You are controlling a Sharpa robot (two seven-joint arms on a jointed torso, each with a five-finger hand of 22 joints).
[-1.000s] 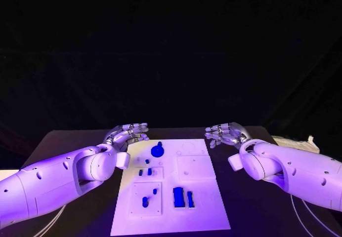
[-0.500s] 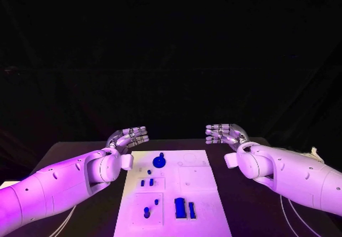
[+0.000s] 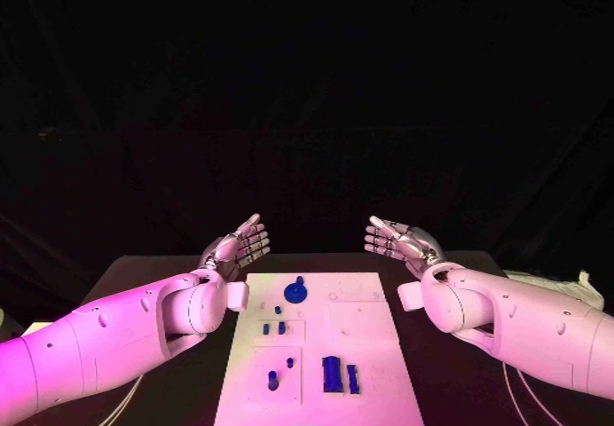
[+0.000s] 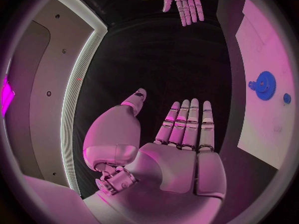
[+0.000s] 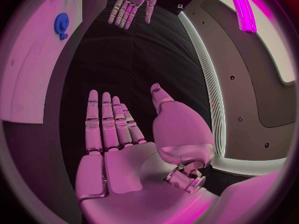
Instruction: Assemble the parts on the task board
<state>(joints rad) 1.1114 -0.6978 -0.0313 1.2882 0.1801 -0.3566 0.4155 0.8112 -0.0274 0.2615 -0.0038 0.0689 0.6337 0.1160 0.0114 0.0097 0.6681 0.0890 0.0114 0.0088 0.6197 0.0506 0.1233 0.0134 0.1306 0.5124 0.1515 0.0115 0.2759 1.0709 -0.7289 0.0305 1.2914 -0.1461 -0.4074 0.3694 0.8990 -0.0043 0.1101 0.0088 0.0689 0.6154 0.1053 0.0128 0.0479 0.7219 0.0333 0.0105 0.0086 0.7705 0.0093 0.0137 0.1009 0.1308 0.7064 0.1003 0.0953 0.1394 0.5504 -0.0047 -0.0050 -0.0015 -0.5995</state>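
Both hands are up off the table and holding nothing. The left hand [image 3: 238, 245] has its fingers stretched out flat and close together, thumb off to the side, palm turned inward toward the other hand. The right hand [image 3: 399, 240] mirrors it: fingers straight, thumb apart, palm facing the left one. From the left wrist view you can see that hand [image 4: 181, 139] laid out wide, with the right hand [image 4: 184, 0] well apart across from it, and the right wrist view shows the same deal flipped: its own hand [image 5: 121, 134] flat, the left hand [image 5: 132, 5] far off opposite.

The board [image 3: 365, 342] lies between the two arms, below and nearer the robot than both hands, touched by neither. The gear [image 3: 295, 292] sits at the board's far end, the part closest to the hands, a bit nearer the left one. The rest of the blue parts [image 3: 339, 375] are spread further back along the board toward the robot, well away from the fingers. The table [image 3: 153, 275] under it all is black.
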